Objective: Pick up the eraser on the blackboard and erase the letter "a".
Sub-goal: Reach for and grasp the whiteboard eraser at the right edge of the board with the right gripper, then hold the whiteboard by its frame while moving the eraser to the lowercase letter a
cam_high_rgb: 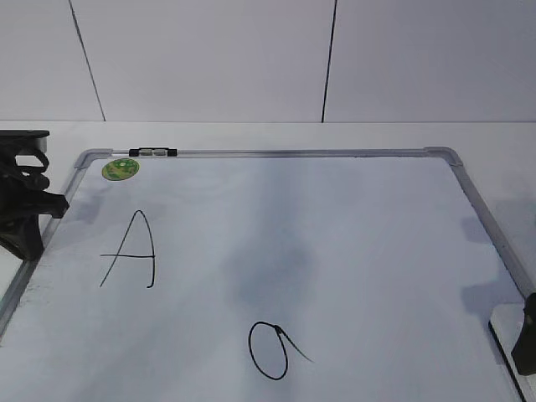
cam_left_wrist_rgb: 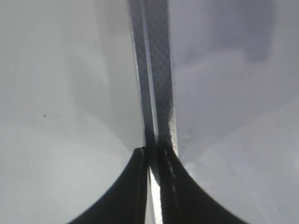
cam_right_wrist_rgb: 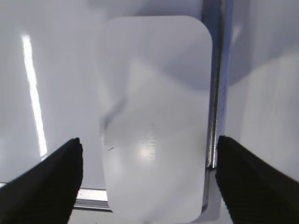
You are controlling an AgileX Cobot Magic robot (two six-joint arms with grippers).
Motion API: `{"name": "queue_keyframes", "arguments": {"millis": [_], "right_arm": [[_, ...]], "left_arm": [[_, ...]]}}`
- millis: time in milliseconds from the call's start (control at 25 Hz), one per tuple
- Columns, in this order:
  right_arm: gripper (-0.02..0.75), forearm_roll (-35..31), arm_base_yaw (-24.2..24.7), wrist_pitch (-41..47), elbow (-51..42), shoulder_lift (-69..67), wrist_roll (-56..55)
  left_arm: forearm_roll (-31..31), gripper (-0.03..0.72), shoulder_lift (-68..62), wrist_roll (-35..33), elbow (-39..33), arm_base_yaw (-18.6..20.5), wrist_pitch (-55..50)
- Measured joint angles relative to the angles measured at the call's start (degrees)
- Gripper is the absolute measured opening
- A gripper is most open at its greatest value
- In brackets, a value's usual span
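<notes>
The blackboard (cam_high_rgb: 352, 218) is a white board with a silver frame, lying flat. The letter "a" (cam_high_rgb: 270, 350) is a black oval loop with a tail, near the front middle. The eraser (cam_right_wrist_rgb: 156, 121) is a white rounded block lying in the board's front right corner, against the frame; only a sliver of it (cam_high_rgb: 506, 322) shows in the exterior view. My right gripper (cam_right_wrist_rgb: 148, 140) is open, with one finger on each side of the eraser and not touching it. My left gripper (cam_left_wrist_rgb: 152, 151) is shut and empty over the board's left frame (cam_left_wrist_rgb: 159, 70).
A taller capital "A" (cam_high_rgb: 132, 249) is drawn on the left of the board. A round green sticker (cam_high_rgb: 121, 168) and a small black clip (cam_high_rgb: 155, 152) sit at the far left corner. A white wall stands behind the table.
</notes>
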State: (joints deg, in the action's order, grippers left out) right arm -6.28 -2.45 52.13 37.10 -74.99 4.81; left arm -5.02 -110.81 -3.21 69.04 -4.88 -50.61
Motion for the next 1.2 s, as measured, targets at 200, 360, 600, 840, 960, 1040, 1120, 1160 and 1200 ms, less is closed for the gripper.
{"name": "queue_keyframes", "arguments": {"millis": [200,360,600,840,960,1040,1120,1160,1200], "right_arm": [[0.685,-0.1,0.0,-0.47,0.1,-3.27,0.0],[0.685,-0.1,0.0,-1.33,0.1,-4.26,0.04],[0.685,-0.1,0.0,-1.69,0.1,-5.1,0.26],[0.685,-0.1,0.0,-1.92,0.2,-6.28,0.26],[0.685,0.12,0.0,-2.05,0.2,-6.36,0.26],[0.684,0.24,0.0,-2.05,0.2,-6.36,0.26],[0.677,0.35,0.0,-2.19,0.2,-6.36,0.26],[0.675,0.35,0.0,-2.19,0.2,-6.36,0.36],[0.673,0.35,0.0,-2.23,0.2,-6.36,0.36]], "left_arm": [[0.0,0.025,0.0,0.0,0.0,0.0,0.0],[0.0,0.025,0.0,0.0,0.0,0.0,0.0],[0.0,0.025,0.0,0.0,0.0,0.0,0.0],[0.0,0.025,0.0,0.0,0.0,0.0,0.0],[0.0,0.025,0.0,0.0,0.0,0.0,0.0],[0.0,0.025,0.0,0.0,0.0,0.0,0.0],[0.0,0.025,0.0,0.0,0.0,0.0,0.0],[0.0,0.025,0.0,0.0,0.0,0.0,0.1],[0.0,0.025,0.0,0.0,0.0,0.0,0.1]]}}
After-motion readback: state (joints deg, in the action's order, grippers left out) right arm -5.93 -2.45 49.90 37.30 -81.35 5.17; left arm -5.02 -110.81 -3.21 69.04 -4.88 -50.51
